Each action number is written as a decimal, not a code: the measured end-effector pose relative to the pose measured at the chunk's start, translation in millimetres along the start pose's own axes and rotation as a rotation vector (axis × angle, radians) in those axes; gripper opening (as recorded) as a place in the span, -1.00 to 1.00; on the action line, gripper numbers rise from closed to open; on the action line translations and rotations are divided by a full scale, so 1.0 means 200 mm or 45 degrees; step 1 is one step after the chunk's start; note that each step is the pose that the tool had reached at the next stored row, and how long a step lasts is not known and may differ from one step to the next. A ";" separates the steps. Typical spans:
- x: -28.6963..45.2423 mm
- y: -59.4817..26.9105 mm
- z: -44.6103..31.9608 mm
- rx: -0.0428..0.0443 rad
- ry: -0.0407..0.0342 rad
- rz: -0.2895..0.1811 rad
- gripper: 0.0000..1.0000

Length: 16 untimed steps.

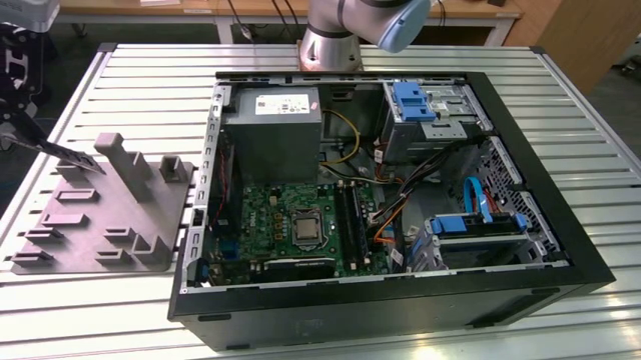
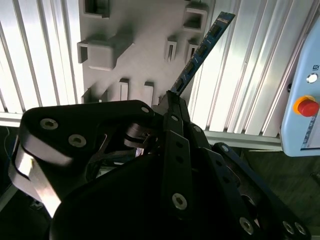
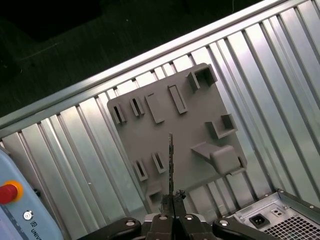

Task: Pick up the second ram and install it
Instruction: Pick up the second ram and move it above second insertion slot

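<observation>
Bench: slatted aluminium bench [image 1: 150,67], with the arm's base [image 1: 331,37] mounted at its far edge in the exterior view.
Computer case: open black case [image 1: 380,311] lying on the bench. Inside are the green motherboard [image 1: 270,217], its long black slots [image 1: 350,217] and a grey power supply [image 1: 270,142].
Fixture plate: grey plate [image 1: 100,225] with moulded holders, just beside the case on the exterior view's left.
In the way: the plate's upright posts [image 1: 112,154] and the case's side wall stand between the held stick and the motherboard.
Pendant: pale control box with a red button [image 2: 306,106] at the bench edge, well apart from the case.
End effector: the end effector [image 2: 172,102] has its fingers closed on one end of the second ram [image 2: 200,50].
Location of ram: held at the plate's far corner on the exterior view's left; contact with the plate cannot be judged.
Long axis: runs out from the fingertips at an angle to the fingers. In the exterior view it is tilted, with the free end lower and toward the plate.
Aspect: edge-on in the first wrist view [image 3: 171,160]; the blue face shows in the second wrist view.
</observation>
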State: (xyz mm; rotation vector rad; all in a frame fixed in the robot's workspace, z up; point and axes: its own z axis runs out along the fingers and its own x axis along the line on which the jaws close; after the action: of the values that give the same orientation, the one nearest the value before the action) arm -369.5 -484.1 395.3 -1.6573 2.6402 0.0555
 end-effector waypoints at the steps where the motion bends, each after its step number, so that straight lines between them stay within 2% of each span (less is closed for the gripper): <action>1: -0.003 -0.006 0.000 0.000 -0.0002 -0.001 -0.77; 16: -0.050 -0.103 0.000 -0.002 -0.0008 -0.027 -0.77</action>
State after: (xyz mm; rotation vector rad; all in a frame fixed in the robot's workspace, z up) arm -346.6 -484.1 395.3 -1.6851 2.6224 0.0575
